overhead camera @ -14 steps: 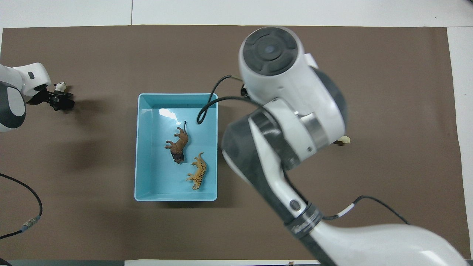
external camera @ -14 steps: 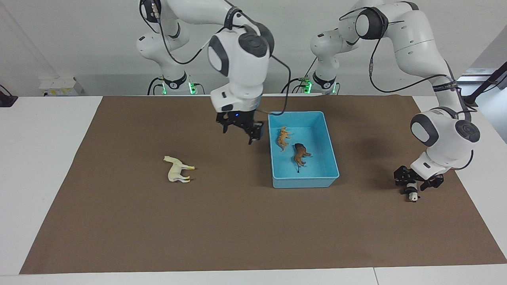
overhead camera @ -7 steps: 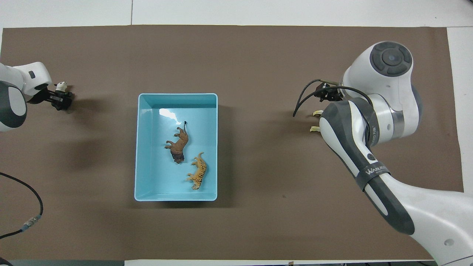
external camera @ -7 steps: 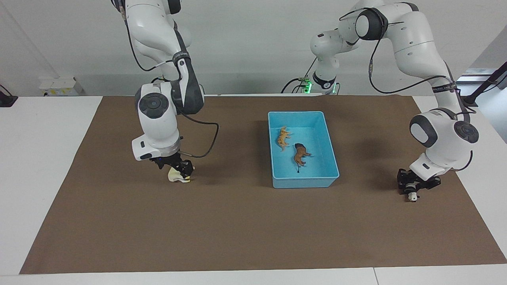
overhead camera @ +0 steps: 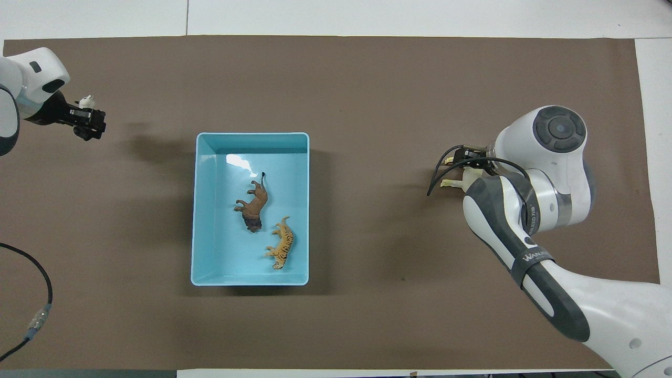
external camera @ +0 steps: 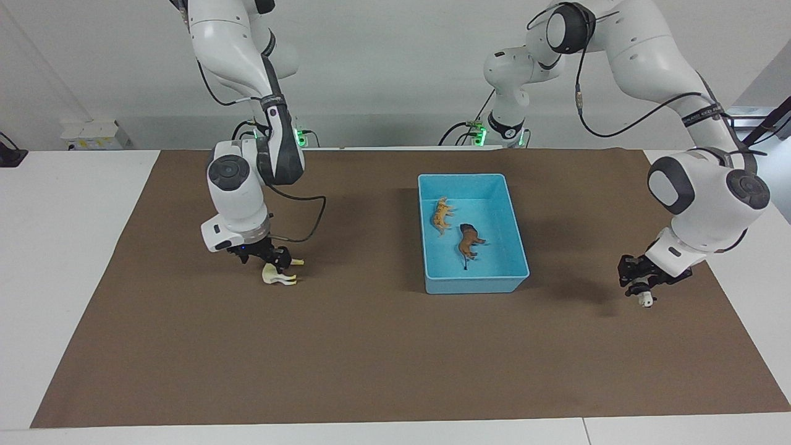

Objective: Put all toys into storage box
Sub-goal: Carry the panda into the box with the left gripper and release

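Surface: brown mat [external camera: 371, 346] over a white table, white wall at 12 o'clock of the facing view.
Right gripper [external camera: 270, 256]: at 9 o'clock of the storage box, down on the cream horse [external camera: 279, 276] and still open; a second ago it hung beside the box rim.
Horse: no higher than half a second ago, so the lift has not begun.
Storage box [external camera: 474, 285]: mid-table, unmoved.
Tiger [external camera: 441, 215], lion [external camera: 469, 240]: lying inside the box, done.
Left gripper [external camera: 641, 287]: at 3 o'clock of the box, pinching the panda [external camera: 646, 300].
Panda: raised clear of the mat since half a second ago.
Meaning: of the remaining toys only the panda is gripped; what remains is gripping the horse, then carrying each over the box and releasing.
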